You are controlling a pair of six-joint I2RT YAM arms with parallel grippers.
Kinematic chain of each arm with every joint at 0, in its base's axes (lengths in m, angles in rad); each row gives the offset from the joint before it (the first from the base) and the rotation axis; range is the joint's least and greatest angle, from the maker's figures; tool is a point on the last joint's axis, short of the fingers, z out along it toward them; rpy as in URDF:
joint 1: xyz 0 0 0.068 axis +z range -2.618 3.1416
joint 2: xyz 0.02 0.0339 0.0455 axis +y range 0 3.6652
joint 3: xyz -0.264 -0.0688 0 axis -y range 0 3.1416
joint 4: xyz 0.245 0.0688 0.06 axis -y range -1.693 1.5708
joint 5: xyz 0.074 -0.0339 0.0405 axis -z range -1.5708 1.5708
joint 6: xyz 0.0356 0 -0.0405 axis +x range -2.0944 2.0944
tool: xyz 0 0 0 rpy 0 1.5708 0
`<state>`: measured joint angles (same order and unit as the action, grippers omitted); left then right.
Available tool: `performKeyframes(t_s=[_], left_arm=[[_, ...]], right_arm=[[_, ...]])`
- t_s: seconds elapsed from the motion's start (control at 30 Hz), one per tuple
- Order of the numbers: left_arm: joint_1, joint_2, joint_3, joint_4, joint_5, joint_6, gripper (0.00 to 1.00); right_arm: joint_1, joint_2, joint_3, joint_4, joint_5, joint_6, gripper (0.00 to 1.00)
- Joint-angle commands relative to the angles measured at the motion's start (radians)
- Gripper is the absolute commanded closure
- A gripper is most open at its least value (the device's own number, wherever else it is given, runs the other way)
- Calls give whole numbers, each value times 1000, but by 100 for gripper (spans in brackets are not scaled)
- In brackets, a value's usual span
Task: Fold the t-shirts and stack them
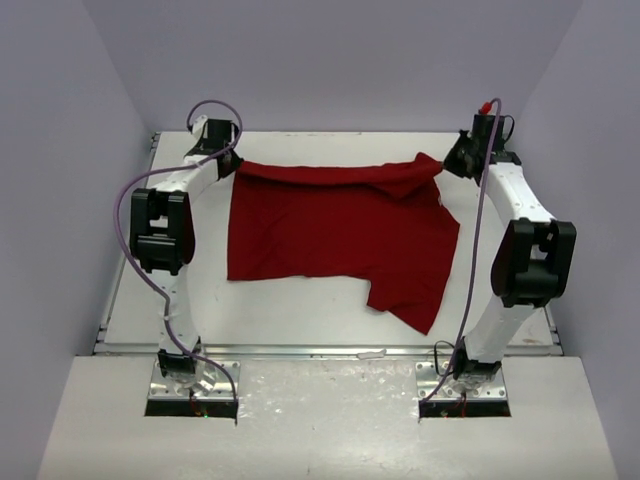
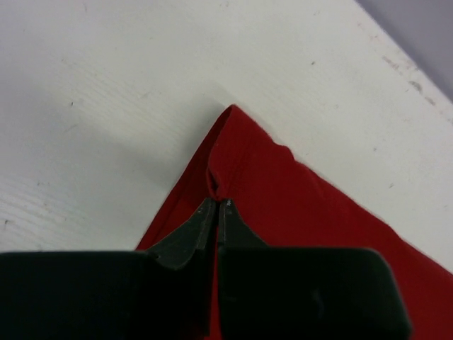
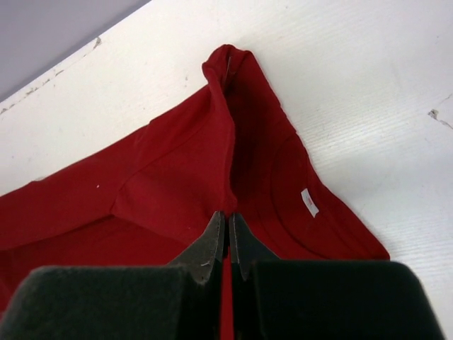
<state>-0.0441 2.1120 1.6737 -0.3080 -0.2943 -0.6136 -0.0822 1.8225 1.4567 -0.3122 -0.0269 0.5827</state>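
Overhead, a deep-red t-shirt [image 1: 340, 230] is seen spread across the middle of a white table [image 1: 300, 310], its far edge stretched between two robot arms. At the upper left of the top view, the left gripper [image 1: 232, 163] is clamped on the shirt's far left corner. At the upper right, the right gripper [image 1: 452, 160] is clamped on the far right corner, where the cloth is drawn up into a point. The far edge appears doubled over on itself as a darker band running between the two grippers. The near edge is laid unevenly: it runs straight across the left and centre, while at the lower right a flap of cloth reaches at an angle toward the near edge of the table. In the left wrist view, the dark fingers [image 2: 191, 234] are shown pressed together with a small pucker of red cloth pinched between their tips, and the shirt's corner is seen just beyond them on the bare white surface. In the right wrist view, the fingertips are likewise closed tight on a raised ridge of cloth that runs away from them to a peaked corner near the top of the frame. A small white label [image 3: 309, 202] is visible inside the neckline to the right of that ridge. A purple cable [image 1: 125, 205] is looped beside the left arm.
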Motion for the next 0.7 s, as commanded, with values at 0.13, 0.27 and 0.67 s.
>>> performKeyframes(t_s=[0.13,0.27,0.67], left_arm=[[13,-72,-74,58,-2,-23,100],[13,-63,-86,69,7,-31,100],[12,-38,-126,47,-28,-64,100]], right_arm=[[12,-97,-159,114,25,22,99],[12,-92,-220,183,36,26,99],[7,20,-257,245,104,36,99]])
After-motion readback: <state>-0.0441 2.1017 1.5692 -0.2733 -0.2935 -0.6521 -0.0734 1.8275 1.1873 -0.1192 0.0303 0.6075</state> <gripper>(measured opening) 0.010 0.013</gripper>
